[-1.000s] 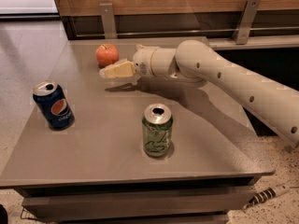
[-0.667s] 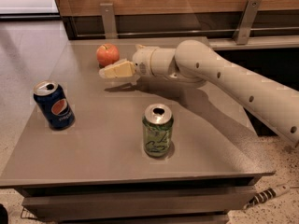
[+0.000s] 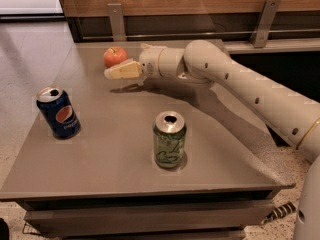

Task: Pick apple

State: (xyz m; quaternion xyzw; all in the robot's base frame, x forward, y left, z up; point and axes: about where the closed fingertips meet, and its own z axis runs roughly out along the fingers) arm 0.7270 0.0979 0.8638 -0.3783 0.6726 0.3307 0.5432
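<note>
The apple (image 3: 114,55), small, round and orange-red with a short stem, sits on the grey table (image 3: 110,149) near its far edge. My gripper (image 3: 121,70) reaches in from the right on the cream arm (image 3: 240,89). It is low over the table, just in front of the apple and a little short of it, covering the apple's lower edge. The apple rests on the table.
A blue Pepsi can (image 3: 57,112) stands at the table's left side. A green can (image 3: 169,139) stands at the front centre. A wooden wall with metal brackets (image 3: 116,20) runs behind the table. Tiled floor lies to the left.
The gripper has edged slightly closer to the apple. The apple and both cans have not moved.
</note>
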